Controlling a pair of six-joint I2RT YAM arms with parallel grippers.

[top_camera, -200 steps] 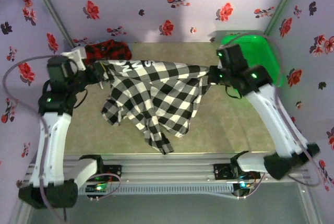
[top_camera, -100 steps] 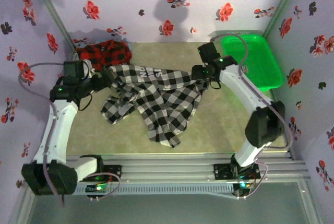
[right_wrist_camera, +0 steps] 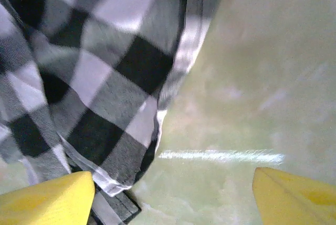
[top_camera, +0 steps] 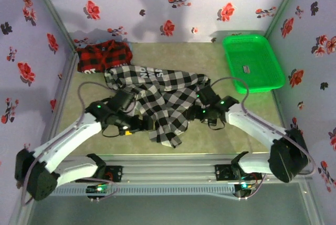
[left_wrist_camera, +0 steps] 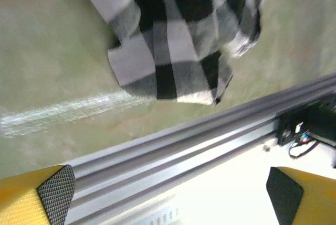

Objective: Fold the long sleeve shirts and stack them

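- Both hands are hanging released: the left hand [top_camera: 135,125] is gaping wide just beside the near-left hem of the checked shirt [top_camera: 163,94], and the right hand [top_camera: 202,113] is standing open at its near-right edge, with nothing between the fingers of either.
- A second ago the pair were stretching that shirt taut in the air between them; now it is lying let go on the counter [top_camera: 173,57], and both arms are sitting low at the shirt's near side.
- Judging from this, the spreading step is ending: the cloth is resting down but rumpled, one tail trailing toward the aluminium rail [top_camera: 168,162], so smoothing and folding are still waiting.
- The red plaid shirt [top_camera: 102,57] is lying bunched at the far-left corner, touching the checked one's far edge, not yet stacked.
- The olive counter is looking flat and glossy; floral walls [top_camera: 157,4] are closing it in on three sides, and a green basket [top_camera: 252,52] is sitting at the far right, well apart from both shirts.
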